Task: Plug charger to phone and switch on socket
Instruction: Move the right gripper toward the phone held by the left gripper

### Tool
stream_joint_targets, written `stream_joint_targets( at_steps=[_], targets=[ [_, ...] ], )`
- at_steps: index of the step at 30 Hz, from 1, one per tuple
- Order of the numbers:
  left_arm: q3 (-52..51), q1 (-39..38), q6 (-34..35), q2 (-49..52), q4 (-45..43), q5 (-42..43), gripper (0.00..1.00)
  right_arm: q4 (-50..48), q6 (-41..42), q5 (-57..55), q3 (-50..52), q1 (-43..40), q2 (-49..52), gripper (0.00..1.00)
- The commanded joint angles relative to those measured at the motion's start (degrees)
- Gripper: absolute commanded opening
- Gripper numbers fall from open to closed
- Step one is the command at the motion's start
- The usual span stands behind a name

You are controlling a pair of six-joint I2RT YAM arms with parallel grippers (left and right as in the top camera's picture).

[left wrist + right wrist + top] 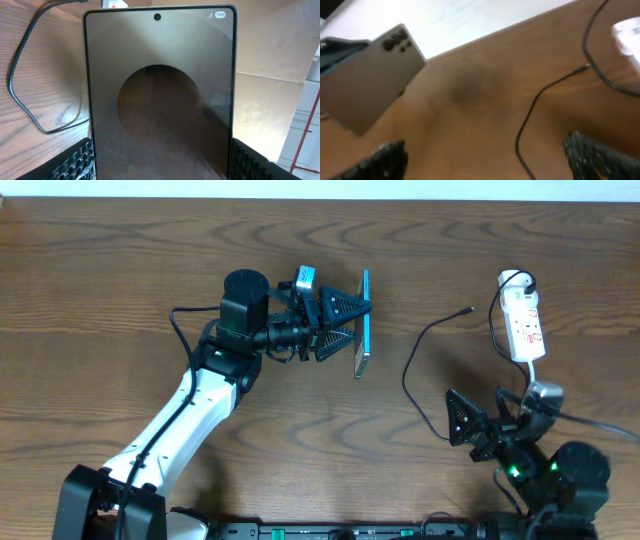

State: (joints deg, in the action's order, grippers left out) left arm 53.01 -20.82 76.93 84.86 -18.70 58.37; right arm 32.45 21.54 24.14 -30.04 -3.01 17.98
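L tool is clamped on the phone, fingers on its two long sides near the lower end. Phone is up on edge, not lying flat on the bench. Screen faces back at my L wrist cam and the plain back w/ the lenses faces the R side. It hangs well clear of the bench. I reckon it's held this way so it stays steady and reachable while the other arm brings the plug in. The port end is hidden from me, though.

Charger cable lies loose on the bench btwn phone and socket, its tip pointing away from the phone and well apart from it. Not plugged in yet. Socket sits at the far R, a black cord looped at the top end, and nothing is touching its switches.

R tool is spread open w/ nothing in it, raised well off the bench toward the front R and just beside the near run of the cable, aimed toward the middle of the bench. Looks well placed to go for the tip

L arm is stretched out diagonally from the front-L base, wrist level. R arm is folded in close over its base
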Motion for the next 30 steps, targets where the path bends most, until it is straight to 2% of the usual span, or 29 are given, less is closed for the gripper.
stream_joint_targets(
  at_steps=[1,3,5,8,11,18,21,30],
  targets=[
    [0.2,0.2,0.3,-1.5,-1.0,0.9,0.57,3.8,-4.6,1.3,-8.0,3.3,6.3,0.99],
    [0.2,0.2,0.3,-1.5,-1.0,0.9,0.57,5.8,-4.5,0.6,-11.0,5.4,8.8,0.99],
    [0.2,0.2,0.3,-1.5,-1.0,0.9,0.57,7.3,-0.9,0.8,-13.6,7.7,11.2,0.99],
    [0.2,0.2,1.2,-1.5,-1.0,0.9,0.57,7.0,5.2,8.1,-15.6,10.8,14.3,0.99],
    [0.2,0.2,3.1,-1.5,-1.0,1.0,0.57,7.2,8.7,10.5,-15.6,13.6,16.1,0.99],
    [0.2,0.2,6.1,-1.5,-1.0,1.0,0.57,7.1,8.6,8.8,-15.6,14.1,17.3,0.99],
    [0.2,0.2,6.6,-1.5,-1.0,1.0,0.57,7.8,8.6,6.0,-15.6,14.1,17.4,0.99],
    [0.2,0.2,8.8,-1.5,-1.0,1.0,0.57,13.0,8.2,-12.0,-15.6,14.1,19.9,0.99]
  ],
)
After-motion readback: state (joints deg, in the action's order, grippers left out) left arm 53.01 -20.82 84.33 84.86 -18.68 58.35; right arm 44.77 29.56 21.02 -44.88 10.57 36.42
